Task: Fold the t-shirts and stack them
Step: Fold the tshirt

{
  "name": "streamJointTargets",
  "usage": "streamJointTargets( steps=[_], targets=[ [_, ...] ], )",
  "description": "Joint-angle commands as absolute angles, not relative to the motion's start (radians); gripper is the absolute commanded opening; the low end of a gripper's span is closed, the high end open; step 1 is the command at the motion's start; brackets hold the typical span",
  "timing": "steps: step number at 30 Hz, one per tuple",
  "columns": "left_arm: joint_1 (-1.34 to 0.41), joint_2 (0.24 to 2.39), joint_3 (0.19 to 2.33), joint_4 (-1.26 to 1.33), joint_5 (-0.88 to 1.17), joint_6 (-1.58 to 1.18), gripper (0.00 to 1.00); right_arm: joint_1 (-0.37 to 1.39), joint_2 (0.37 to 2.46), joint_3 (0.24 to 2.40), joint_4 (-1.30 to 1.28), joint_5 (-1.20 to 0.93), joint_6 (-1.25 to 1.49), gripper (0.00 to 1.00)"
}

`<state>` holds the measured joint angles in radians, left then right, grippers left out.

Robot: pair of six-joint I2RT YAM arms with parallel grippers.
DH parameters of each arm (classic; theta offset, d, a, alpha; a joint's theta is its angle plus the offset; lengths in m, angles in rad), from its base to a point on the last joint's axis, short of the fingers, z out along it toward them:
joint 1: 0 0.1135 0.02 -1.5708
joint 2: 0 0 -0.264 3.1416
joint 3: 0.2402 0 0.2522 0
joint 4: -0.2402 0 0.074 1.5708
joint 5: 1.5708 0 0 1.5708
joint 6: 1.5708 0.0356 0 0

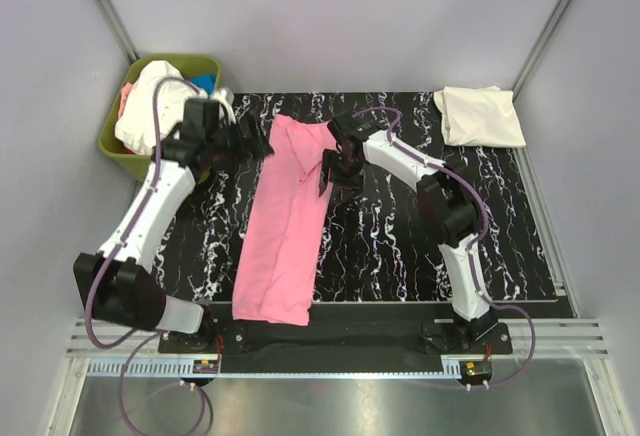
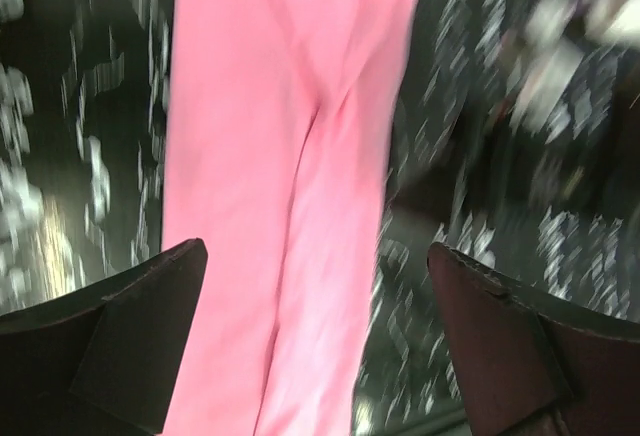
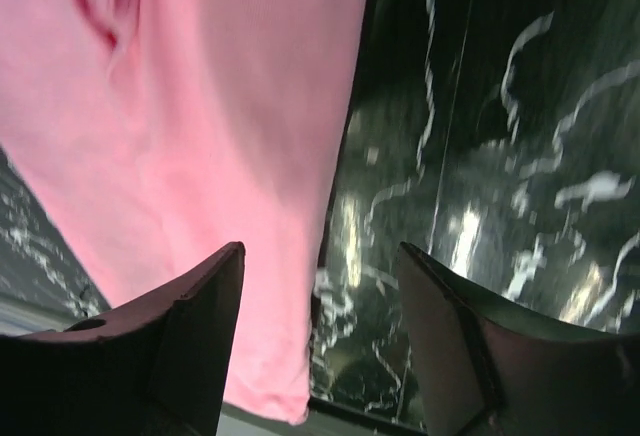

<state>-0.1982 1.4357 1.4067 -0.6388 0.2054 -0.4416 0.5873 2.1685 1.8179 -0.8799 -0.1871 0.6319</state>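
- Shirt position first: the pink shirt [image 1: 285, 226] lies flat on the black marbled mat [image 1: 400, 246] as a long narrow strip, its sides already folded in.
- Its long axis runs from the far side of the mat towards the arm bases. The near end leans a little to my left.
- The left gripper [image 2: 315, 251] hovers over the far end of the strip at its left edge. Its jaws are spread wide with nothing between them, and I see pink cloth lying below the fingers, with bare mat on both sides.
- The right gripper [image 3: 320, 249] sits at the right edge of the same far portion. Its jaws are also apart and pinch nothing, and the hem line runs down between the two fingers, with cloth under one and bare mat under the other.
- So both arms flank the far end, one on each long edge, and the right is clearly nearer the cloth. The near end is well apart from both.
- I judge the next fold is crosswise, bringing one end of the strip over the other. Each jaw would need to close on its own edge at matching points along the strip, or the fold will skew.
- The cream shirt [image 1: 482, 116] rests folded at the far right corner, which I take as the stack spot.
- More shirts wait in the green bin [image 1: 110, 146] at far left.
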Motion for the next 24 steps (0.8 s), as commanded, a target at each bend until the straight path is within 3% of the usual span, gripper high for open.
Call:
streamJointTargets(
  steps=[1, 9, 14, 15, 19, 24],
  targets=[
    [-0.219, 1.271, 1.197, -0.638, 0.181, -0.449, 0.99, 0.531, 2.282, 1.992, -0.899, -0.166, 0.607, 0.69],
    [-0.331, 1.062, 0.939, -0.653, 0.153, -0.495, 0.99, 0.502, 2.561, 2.328, -0.995, -0.150, 0.555, 0.60],
    [-0.331, 0.993, 0.908, -0.703, 0.129, -0.492, 0.99, 0.422, 2.663, 2.473, -1.025, -0.126, 0.557, 0.21],
    [-0.331, 0.985, 0.904, -0.710, 0.126, -0.491, 0.99, 0.405, 2.690, 2.489, -1.019, -0.132, 0.557, 0.18],
    [-0.333, 0.956, 0.876, -0.712, 0.107, -0.482, 0.99, 0.338, 2.775, 2.656, -0.977, -0.179, 0.557, 0.12],
    [-0.333, 0.962, 0.838, -0.696, 0.109, -0.479, 0.99, 0.299, 2.798, 2.675, -0.780, -0.210, 0.557, 0.12]
  ],
)
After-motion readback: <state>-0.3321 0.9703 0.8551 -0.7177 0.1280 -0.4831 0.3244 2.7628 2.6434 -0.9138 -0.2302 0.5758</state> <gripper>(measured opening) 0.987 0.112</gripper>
